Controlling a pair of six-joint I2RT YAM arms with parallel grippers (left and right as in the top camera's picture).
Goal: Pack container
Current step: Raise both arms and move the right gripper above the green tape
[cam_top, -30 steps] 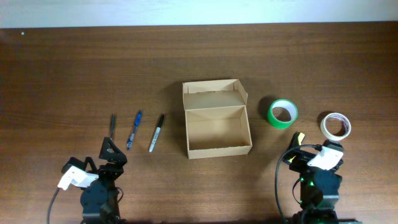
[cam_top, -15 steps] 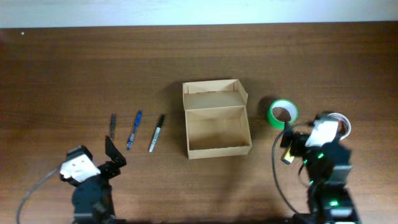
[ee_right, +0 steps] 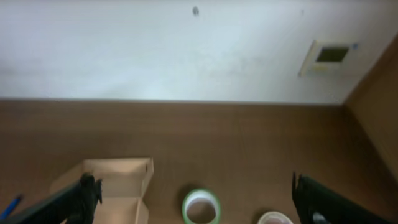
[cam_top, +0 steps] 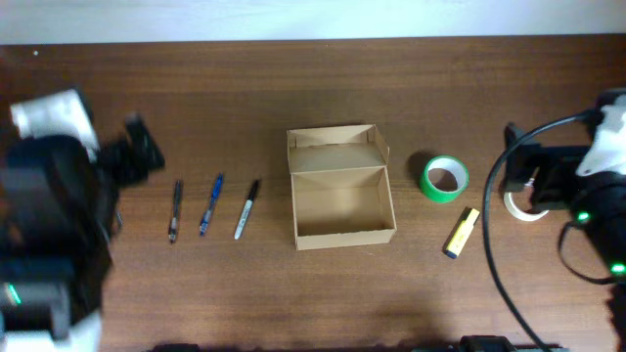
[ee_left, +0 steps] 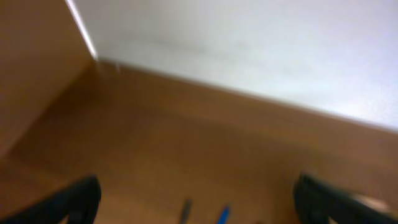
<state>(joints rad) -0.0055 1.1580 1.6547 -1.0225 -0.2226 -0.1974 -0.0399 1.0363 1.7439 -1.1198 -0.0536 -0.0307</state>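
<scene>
Since box (cam_top: 340, 207) sits open and empty mid-table, packing not begun: pens (cam_top: 210, 203), green tape (cam_top: 430, 183), yellow stick (cam_top: 462, 232) all lie outside it. Empty-handed, left gripper (ee_left: 199, 200) and right gripper (ee_right: 196, 194) both spread apart.

An office-like room: wood-grain desk (cam_top: 293, 98), plain white wall (ee_right: 155, 50), wall panel (ee_right: 329, 56)

Brown wood table (cam_top: 293, 98). On it, left to right: dark pen (cam_top: 174, 210), blue pen (cam_top: 211, 203), marker (cam_top: 246, 208), open box (cam_top: 340, 210), green tape (cam_top: 445, 179), yellow stick (cam_top: 462, 232), white tape (cam_top: 521, 214).
</scene>
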